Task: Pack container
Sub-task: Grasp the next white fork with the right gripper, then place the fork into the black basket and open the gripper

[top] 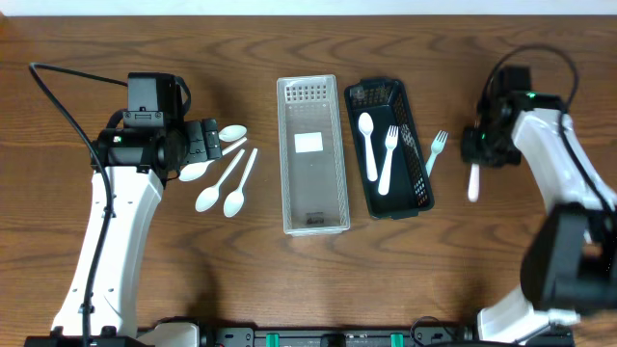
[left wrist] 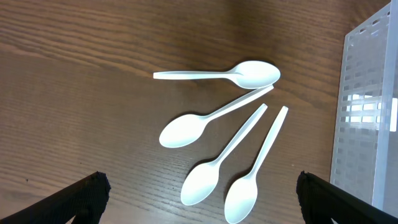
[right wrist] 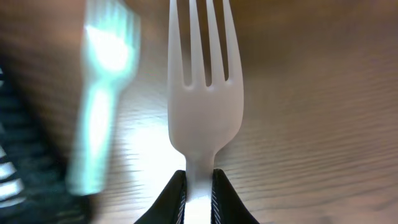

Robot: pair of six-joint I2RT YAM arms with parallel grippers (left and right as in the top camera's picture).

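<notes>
The right fingers [right wrist: 176, 194] pinch a white fork [right wrist: 205, 99] by its neck, tines pointing away from them. Just left of it a second fork [right wrist: 102, 106] lies blurred on the bench [right wrist: 323, 93], beside the black container [top: 420, 188], which holds 1 spoon [top: 367, 145] and 1 fork [top: 388, 154]. The left fingers [left wrist: 81, 199] are spread wide, with 4 white spoons [left wrist: 200, 183] lying between and ahead of them and the clear container [left wrist: 367, 112] to their right.
</notes>
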